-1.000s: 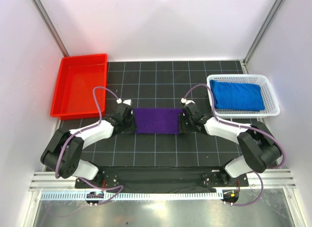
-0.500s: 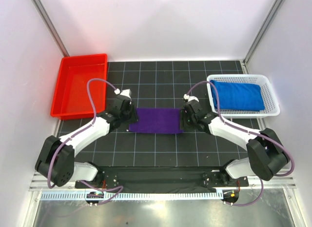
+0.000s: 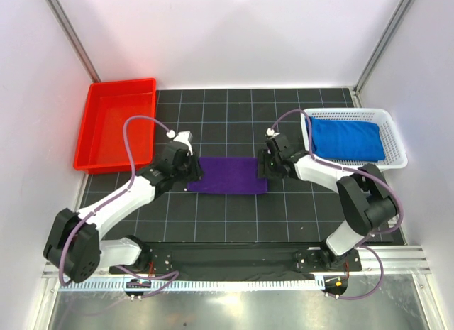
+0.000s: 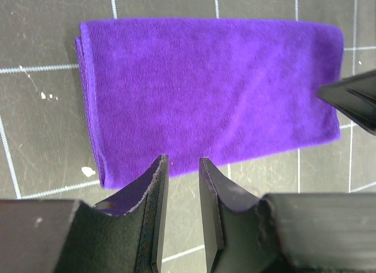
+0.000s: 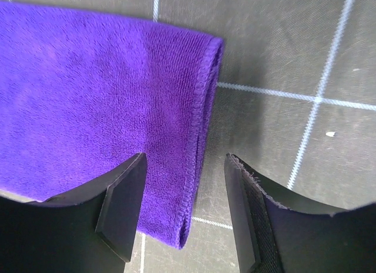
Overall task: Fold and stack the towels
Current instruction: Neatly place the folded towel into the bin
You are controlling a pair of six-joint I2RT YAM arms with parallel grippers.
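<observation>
The purple towel (image 3: 227, 175) lies flat as a neat rectangle on the dark gridded counter (image 3: 227, 223), about midway between the two arms. More than one layer shows along its edge in the left wrist view (image 4: 205, 91).

The left claw (image 3: 189, 170) sits at the towel's left end. Its fingers (image 4: 155, 185) stand a narrow way apart, with their tips over the towel's border and nothing pinched between them.

The right claw (image 3: 264, 167) sits at the towel's right end, fingers spread wide. The towel's hemmed corner (image 5: 88, 97) lies below the gap, and neither finger (image 5: 126, 191) presses it.

To the right of the purple towel and a little farther back, the blue towel (image 3: 346, 137) lies folded inside a white mesh basket (image 3: 397, 162). To the left of the purple towel and farther back, a red tray (image 3: 84, 135) sits on the counter.
</observation>
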